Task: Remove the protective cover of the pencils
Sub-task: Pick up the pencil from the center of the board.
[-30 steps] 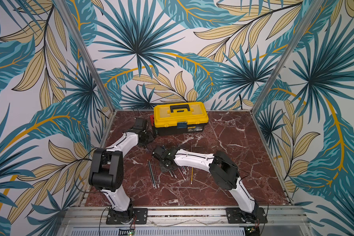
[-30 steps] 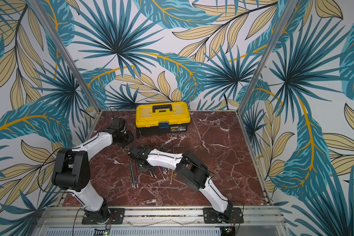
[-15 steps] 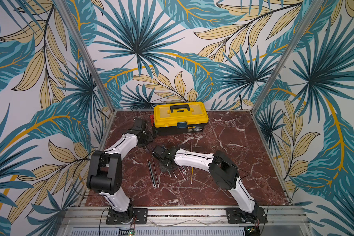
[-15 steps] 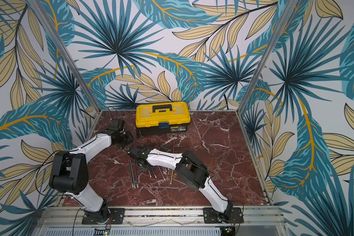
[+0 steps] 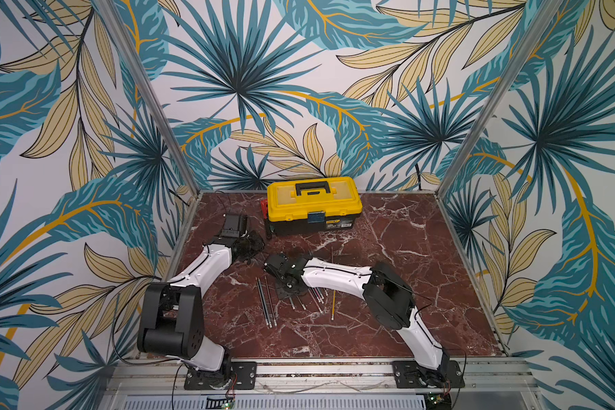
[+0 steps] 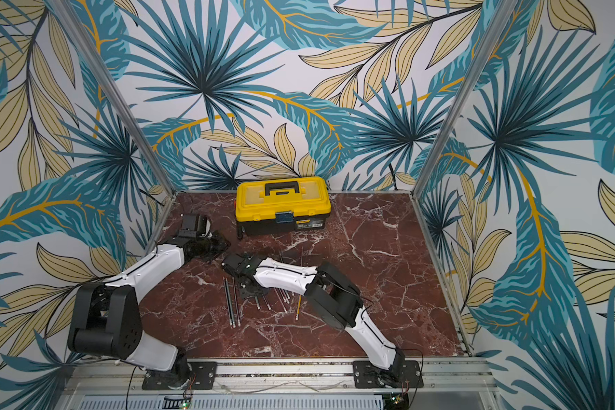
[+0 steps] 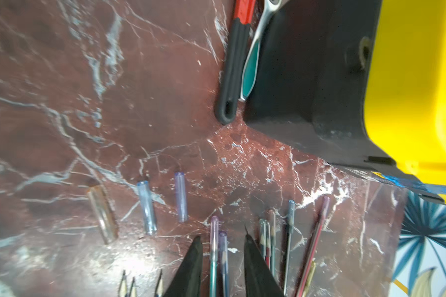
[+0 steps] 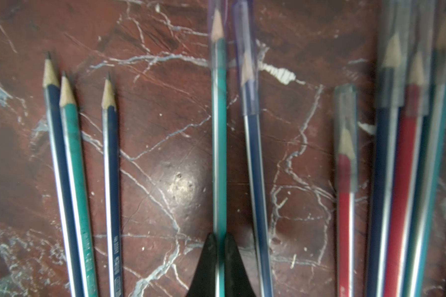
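The yellow-lidded black plastic toolbox [image 5: 313, 204] stands at the back of the red-brown marble tabletop [image 5: 423, 269]; two hand tools lie against its left side, and everything else lies in front of it. Off its front left corner the black left gripper [image 5: 253, 245] hovers, its fingers [image 7: 195, 257] parted and grasping nothing (two capped pencil tips show in the gap between them). Three short translucent plastic caps [image 7: 146, 207], one amber, one bluish and one violet, lie loose on the marble, apart from one another and well short of the toolbox. Farther out, three bare-tipped dark-blue and teal pencils [image 8: 75, 154] lie side by side. Ahead of the toolbox's left half, the black right gripper [image 8: 219, 235] is clenched on a slim teal wooden pencil [image 8: 219, 154], whose tip sits inside a clear cap [image 8: 216, 23]. Just beside it lies a capped dark-blue pencil [image 8: 252, 167], then a capped red pencil [image 8: 345, 218] and a blurred capped cluster [image 8: 410, 154]. The lone yellow pencil [image 5: 333, 301] lies ahead of the toolbox's right half.
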Available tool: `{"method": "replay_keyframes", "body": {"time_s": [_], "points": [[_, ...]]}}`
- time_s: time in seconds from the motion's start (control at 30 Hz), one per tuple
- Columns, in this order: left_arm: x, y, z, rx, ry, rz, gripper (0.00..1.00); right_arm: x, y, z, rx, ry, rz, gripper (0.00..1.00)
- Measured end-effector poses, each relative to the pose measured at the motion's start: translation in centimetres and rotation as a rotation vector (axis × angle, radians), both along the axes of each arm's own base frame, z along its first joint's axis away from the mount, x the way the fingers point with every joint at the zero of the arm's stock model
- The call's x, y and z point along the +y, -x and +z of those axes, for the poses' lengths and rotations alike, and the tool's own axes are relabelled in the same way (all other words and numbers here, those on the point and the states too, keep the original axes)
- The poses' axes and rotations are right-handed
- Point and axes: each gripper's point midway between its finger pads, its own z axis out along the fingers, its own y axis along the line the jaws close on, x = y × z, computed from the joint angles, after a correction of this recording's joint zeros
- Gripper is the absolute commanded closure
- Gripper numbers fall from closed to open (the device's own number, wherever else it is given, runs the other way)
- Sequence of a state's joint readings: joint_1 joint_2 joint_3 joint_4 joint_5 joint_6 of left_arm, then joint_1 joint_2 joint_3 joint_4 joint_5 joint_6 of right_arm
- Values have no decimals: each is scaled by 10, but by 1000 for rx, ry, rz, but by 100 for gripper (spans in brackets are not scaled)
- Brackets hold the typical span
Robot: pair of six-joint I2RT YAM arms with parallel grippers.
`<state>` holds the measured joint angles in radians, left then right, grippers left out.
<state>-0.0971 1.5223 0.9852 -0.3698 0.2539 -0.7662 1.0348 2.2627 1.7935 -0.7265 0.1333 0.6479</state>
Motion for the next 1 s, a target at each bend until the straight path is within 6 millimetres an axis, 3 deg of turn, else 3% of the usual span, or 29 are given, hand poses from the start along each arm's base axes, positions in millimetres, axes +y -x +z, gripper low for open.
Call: {"method": "replay_keyframes", "body": {"time_s": [0.3, 0.43, 1.0], "points": [[-23, 0, -7, 7, 141, -48, 71, 3, -1, 24, -41, -76, 1, 99], [-26, 1, -7, 3, 159, -57, 69, 8, -4, 38, -67, -119, 0, 100], [-33, 0, -4, -18, 202, -77, 67, 12, -7, 62, -113, -209, -3, 100]]}}
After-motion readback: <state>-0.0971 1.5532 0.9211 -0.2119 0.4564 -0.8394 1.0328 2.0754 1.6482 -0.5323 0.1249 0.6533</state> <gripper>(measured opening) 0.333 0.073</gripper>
